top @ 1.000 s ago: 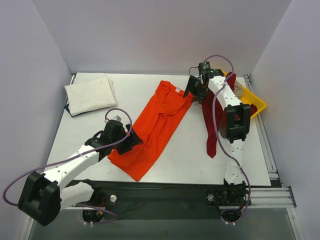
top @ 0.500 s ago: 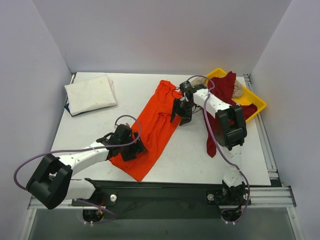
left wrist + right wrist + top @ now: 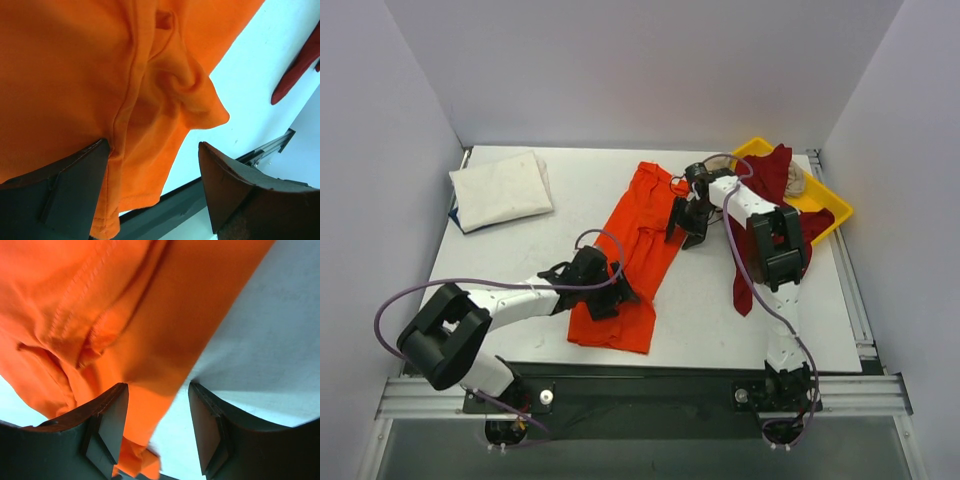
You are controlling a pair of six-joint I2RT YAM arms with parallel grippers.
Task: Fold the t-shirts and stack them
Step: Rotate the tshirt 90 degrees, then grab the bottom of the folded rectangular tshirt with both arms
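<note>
The bright orange t-shirt lies diagonally at the table's middle, its near end bunched into a folded flap. My left gripper is open over that near end. In the left wrist view orange cloth lies against the left finger. My right gripper is open at the shirt's right edge. In the right wrist view that edge runs between the fingers. A white folded t-shirt lies far left. A dark red t-shirt hangs out of the tray.
A yellow plastic tray sits at the far right, with a bit of pale cloth inside. A strip of the dark red shirt trails down the table beside my right arm. The table's front rail is just below the orange shirt.
My left gripper slid right along the orange shirt's near end, dragging it right into a flap. My right gripper moved down along the shirt's right edge.
</note>
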